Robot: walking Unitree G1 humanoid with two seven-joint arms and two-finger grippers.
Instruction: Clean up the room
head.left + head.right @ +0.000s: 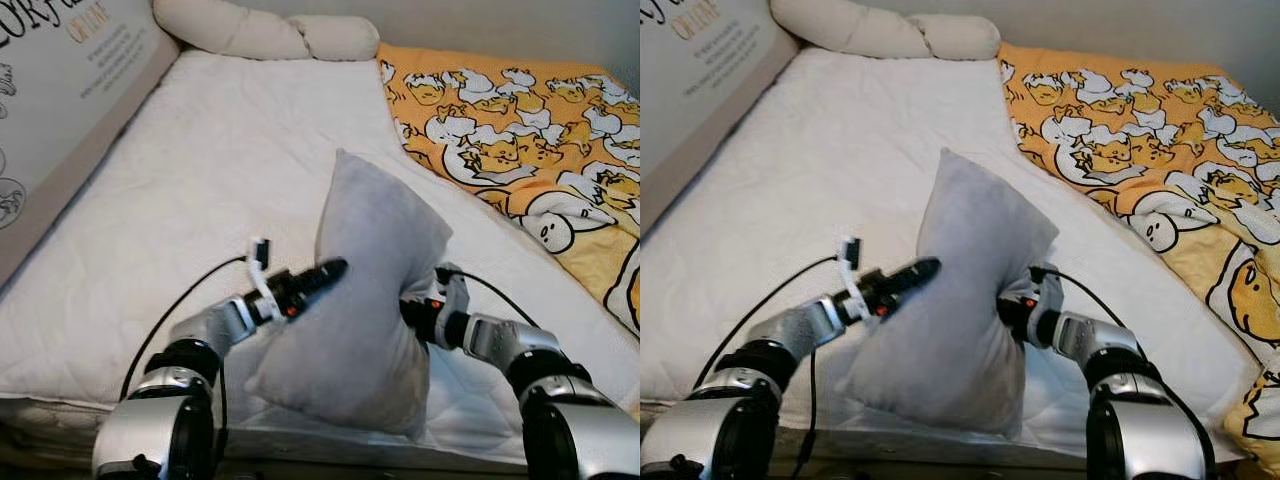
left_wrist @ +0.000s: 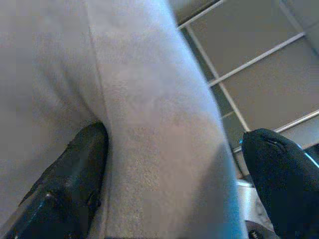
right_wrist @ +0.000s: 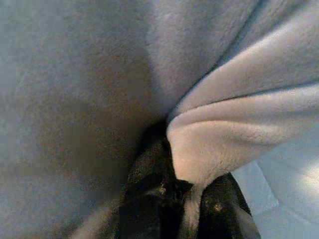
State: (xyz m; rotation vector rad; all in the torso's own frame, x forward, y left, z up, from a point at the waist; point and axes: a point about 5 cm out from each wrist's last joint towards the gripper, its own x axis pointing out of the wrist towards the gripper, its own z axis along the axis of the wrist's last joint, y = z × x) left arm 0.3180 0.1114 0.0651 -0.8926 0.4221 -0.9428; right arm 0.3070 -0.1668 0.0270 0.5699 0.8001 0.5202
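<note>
A bed with a white quilted mattress cover [image 1: 230, 190] is seen spreading out ahead of the tools and beneath them. An orange blanket printed with white and yellow cartoon figures [image 1: 520, 150] is spread over the bed's right side, beyond the right tool and off to its right, and is draped down over the bed's edge. A long cream bolster [image 1: 262, 34] is laid across the far end of the bed, well beyond both tools. A large board printed with lettering [image 1: 70, 90] is propped along the bed's left edge, ahead of the left tool and to its left.
</note>
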